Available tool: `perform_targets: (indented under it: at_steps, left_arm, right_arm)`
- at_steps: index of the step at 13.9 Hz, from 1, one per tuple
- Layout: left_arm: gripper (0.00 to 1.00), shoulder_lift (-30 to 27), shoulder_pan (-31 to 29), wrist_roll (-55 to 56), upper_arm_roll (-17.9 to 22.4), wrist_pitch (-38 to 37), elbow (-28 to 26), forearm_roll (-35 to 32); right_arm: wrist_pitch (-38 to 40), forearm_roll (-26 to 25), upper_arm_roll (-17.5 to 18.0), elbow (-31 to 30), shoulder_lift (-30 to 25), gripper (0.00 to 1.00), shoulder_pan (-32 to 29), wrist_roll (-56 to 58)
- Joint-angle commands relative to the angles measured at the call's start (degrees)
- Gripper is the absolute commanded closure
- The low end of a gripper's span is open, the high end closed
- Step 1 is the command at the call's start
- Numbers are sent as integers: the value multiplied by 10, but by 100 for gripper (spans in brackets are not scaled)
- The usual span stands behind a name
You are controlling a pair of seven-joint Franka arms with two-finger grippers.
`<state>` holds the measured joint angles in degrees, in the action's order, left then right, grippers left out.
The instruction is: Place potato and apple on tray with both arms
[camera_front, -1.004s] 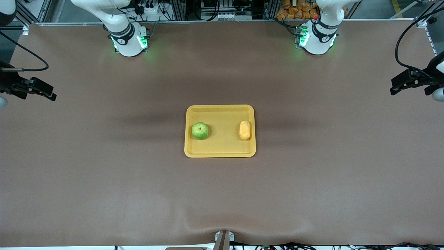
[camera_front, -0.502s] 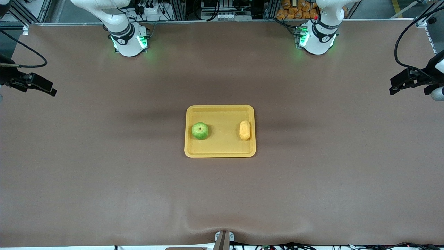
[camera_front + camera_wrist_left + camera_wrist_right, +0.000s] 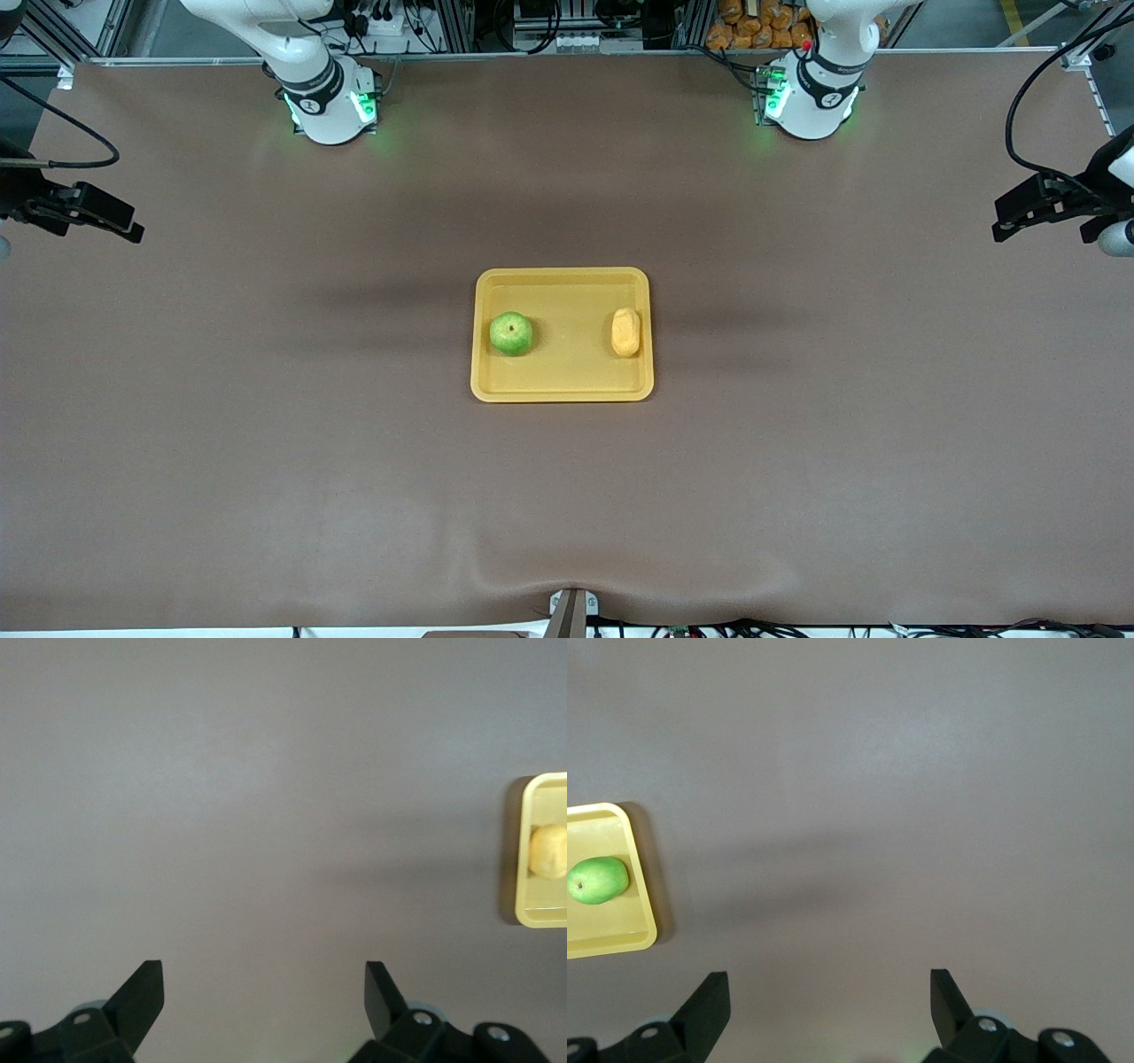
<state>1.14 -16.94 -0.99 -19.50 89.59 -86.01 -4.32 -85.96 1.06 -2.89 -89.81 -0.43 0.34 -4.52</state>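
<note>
The yellow-orange tray [image 3: 562, 386] lies in the middle of the table. The green apple [image 3: 511, 333] sits in it toward the right arm's end, and the potato [image 3: 625, 332] sits in it toward the left arm's end. The tray [image 3: 542, 917] and potato [image 3: 548, 850] show at the edge of the left wrist view; the tray [image 3: 607, 943] and apple [image 3: 598, 880] show in the right wrist view. My left gripper [image 3: 1004, 229] [image 3: 264, 985] is open and empty, raised over bare table at the left arm's end. My right gripper [image 3: 131, 230] [image 3: 830, 992] is open and empty over the right arm's end.
The brown table cover [image 3: 567, 496] has a wrinkle near the front edge. The two arm bases [image 3: 330, 102] [image 3: 811, 97] stand along the back edge, with cables and racks past it.
My right gripper has risen slightly; my left gripper has stayed about where it was. The tray, apple and potato have not moved.
</note>
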Motion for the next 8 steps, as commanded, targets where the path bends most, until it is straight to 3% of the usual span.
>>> perform_targets:
  at_steps: [1, 8]
  left_arm:
    - [0, -9, -2, -2, -3, -8, 2, 23]
    - [0, -5, 1, -1, -3, -8, 3, 21]
  right_arm:
    - [3, 9, -2, 13, 5, 0, -3, 7]
    - [4, 8, -1, 31, 10, 0, -2, 4]
